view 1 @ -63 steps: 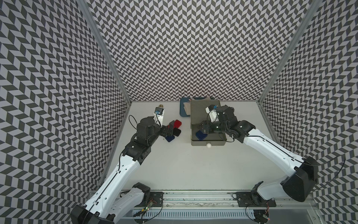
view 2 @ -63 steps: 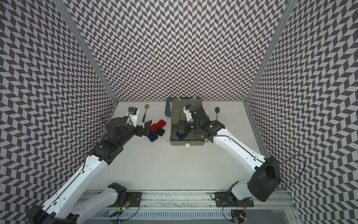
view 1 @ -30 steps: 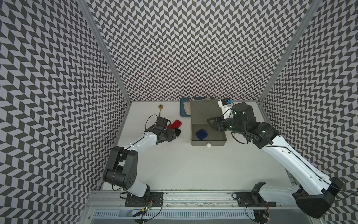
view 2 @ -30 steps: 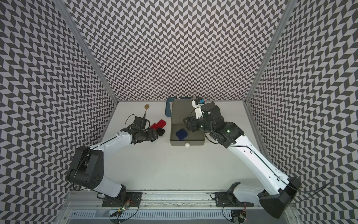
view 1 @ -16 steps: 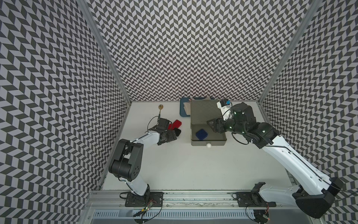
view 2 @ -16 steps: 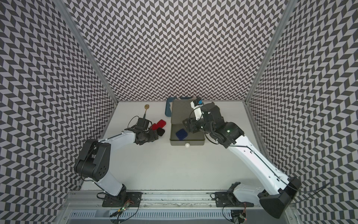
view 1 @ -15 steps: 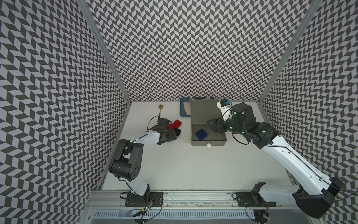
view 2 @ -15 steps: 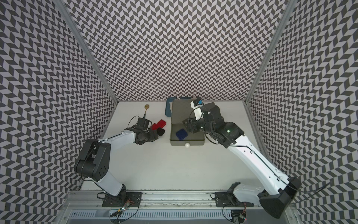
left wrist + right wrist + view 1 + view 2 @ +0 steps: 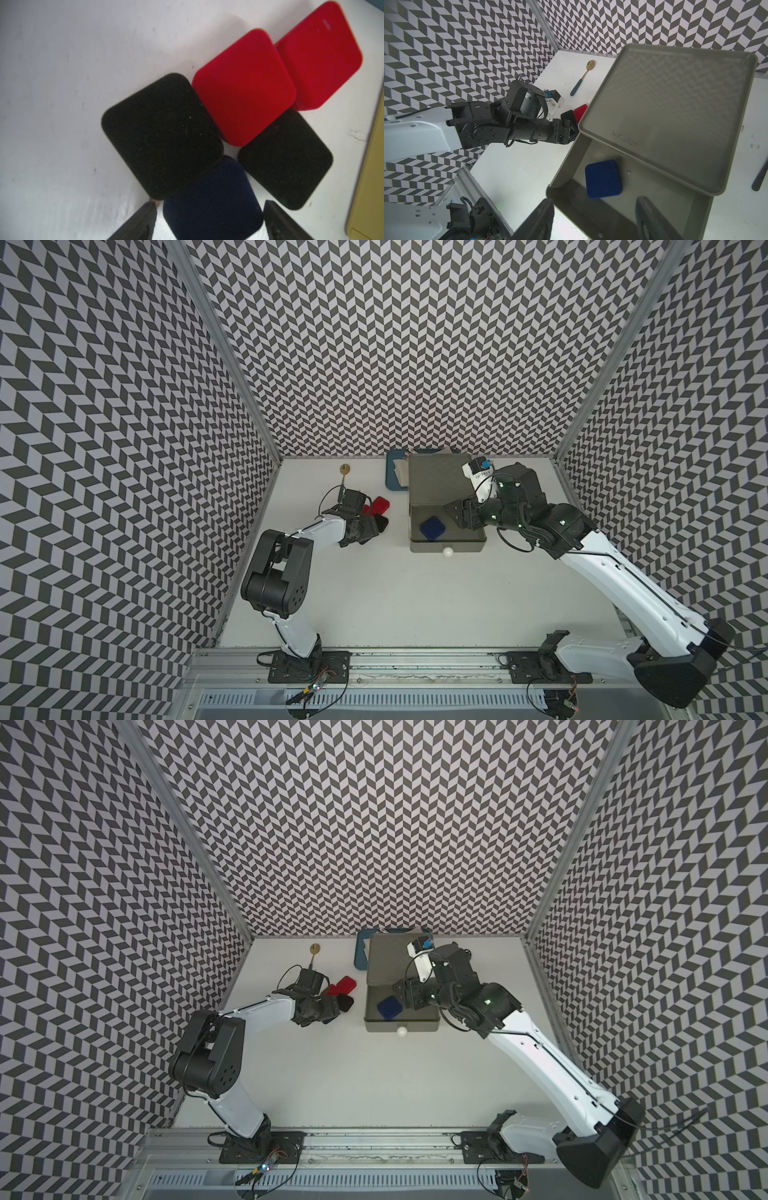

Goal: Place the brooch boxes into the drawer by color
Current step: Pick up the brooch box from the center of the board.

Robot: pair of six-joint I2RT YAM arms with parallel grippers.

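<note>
On the table (image 9: pixel 395 593) I see the drawer chest (image 9: pixel 436 481), its grey top drawer (image 9: pixel 465 545) pulled out with one blue box (image 9: pixel 432 527) inside. My right claw (image 9: pixel 595 199) hangs wide and empty above it. My left claw (image 9: pixel 208 202) sits wide astride the other blue box (image 9: pixel 207 187), which touches the black boxes (image 9: pixel 162 135) beside the red boxes (image 9: pixel 243 87).

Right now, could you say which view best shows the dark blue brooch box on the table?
The left wrist view: the dark blue box lies large between the fingers of the left gripper. Both top views hide nearly all of it under that gripper; in the right wrist view the left arm blocks it.
</note>
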